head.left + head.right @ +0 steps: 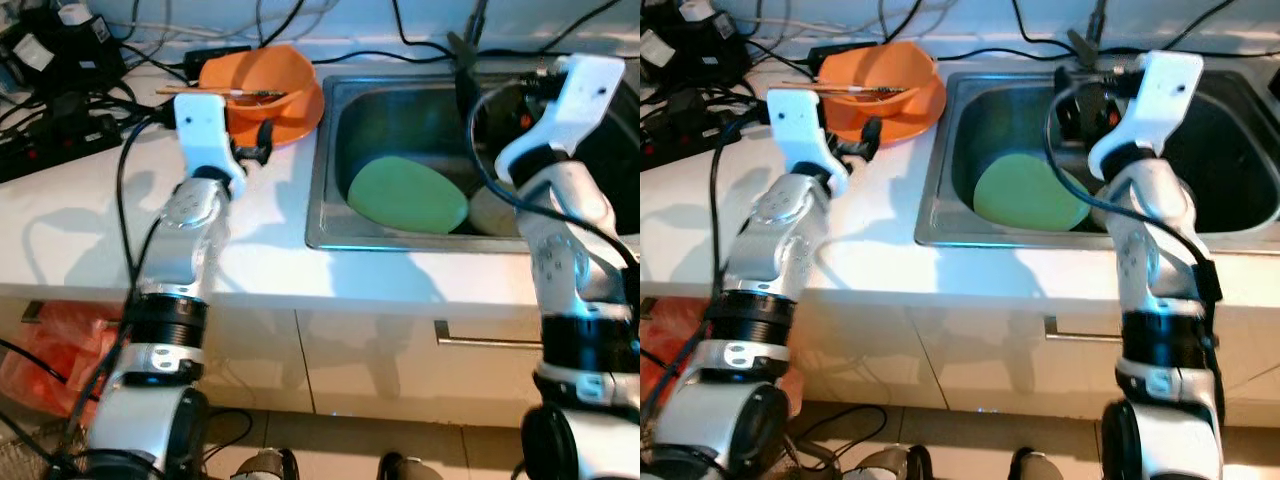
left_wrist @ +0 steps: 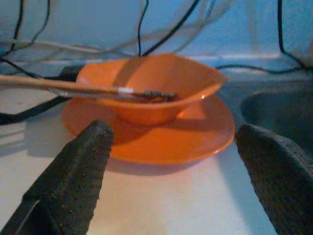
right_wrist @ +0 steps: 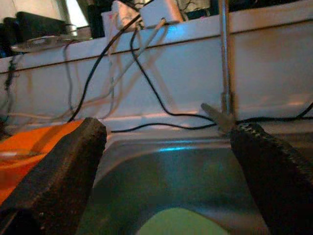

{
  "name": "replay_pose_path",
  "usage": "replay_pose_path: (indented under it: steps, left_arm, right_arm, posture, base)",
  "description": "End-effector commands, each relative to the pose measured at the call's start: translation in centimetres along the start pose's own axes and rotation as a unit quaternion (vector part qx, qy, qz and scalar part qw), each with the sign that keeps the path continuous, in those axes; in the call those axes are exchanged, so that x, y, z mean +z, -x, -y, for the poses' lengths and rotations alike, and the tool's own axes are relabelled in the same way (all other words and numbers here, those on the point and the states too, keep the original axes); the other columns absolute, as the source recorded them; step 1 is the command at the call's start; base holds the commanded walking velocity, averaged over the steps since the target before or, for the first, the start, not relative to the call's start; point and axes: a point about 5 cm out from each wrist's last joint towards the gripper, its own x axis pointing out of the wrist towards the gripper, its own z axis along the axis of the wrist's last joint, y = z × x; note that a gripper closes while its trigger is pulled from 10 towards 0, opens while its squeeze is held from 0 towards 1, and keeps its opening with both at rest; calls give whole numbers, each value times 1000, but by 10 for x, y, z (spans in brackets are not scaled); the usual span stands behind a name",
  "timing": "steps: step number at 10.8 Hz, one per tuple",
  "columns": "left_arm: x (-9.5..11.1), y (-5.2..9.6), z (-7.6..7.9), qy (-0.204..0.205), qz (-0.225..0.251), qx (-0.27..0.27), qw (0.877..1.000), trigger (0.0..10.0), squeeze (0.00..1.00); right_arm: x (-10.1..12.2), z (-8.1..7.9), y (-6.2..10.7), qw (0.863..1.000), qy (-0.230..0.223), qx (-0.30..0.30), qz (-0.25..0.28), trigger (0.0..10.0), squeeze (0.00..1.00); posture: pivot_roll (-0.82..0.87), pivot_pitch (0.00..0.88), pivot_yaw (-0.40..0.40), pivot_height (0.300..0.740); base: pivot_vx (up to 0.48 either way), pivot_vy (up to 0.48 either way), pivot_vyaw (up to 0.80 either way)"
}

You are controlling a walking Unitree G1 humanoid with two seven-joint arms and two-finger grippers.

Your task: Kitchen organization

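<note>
Currently the orange bowl (image 2: 146,88) sits in an orange plate (image 2: 195,137) on the white tabletop (image 1: 80,230), at the far side, just left of the steel sink (image 1: 325,170). A pair of chopsticks (image 2: 73,88) lies across the bowl rim, with the tips resting inside the bowl and the handles projecting to the left.

The left gripper (image 2: 171,161) hovers near the stack on its near side, jaws wide, one finger aligned toward each edge of the plate; it holds nothing. The right gripper (image 3: 166,161) hangs over the sink, jaws wide and empty, aimed toward the faucet (image 3: 225,73) at the far wall. A green plate (image 1: 408,195) lies in the basin, tilted against a pale dish (image 1: 490,212) to its right.

Handling assessment:
- Bowl and plate appear to be rigid, light plastic with a smooth, glossy finish; expect low weight and a slippery surface.
- Take hold at the near rim of the plate or of the bowl, one finger above and one below the lip.
- The chopsticks are loose and are likely to roll or slide off if the stack tilts; keep it level, or remove them first.
- The black cables (image 1: 60,120) lie close on the left; a wide approach may snag them
</note>
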Motion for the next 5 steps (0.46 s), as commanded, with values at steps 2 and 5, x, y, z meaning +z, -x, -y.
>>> replay_pose_path:
  steps: [2, 5]
  left_arm:
    - [2, -6, -8, -19, -12, -10, 1000, 10000, 0]
    - [12, -18, -11, -5, -7, -3, 1000, 10000, 0]
  right_arm:
    - [-5, -13, 16, 999, -6, 50, -20, 10000, 0]
    - [-10, -23, 30, 996, -7, 78, -39, 10000, 0]
  posture:
    - [-38, 177, 117, 740]
    - [-50, 212, 114, 740]
  base:
    - [0, 0, 0]
    - [0, 0, 0]
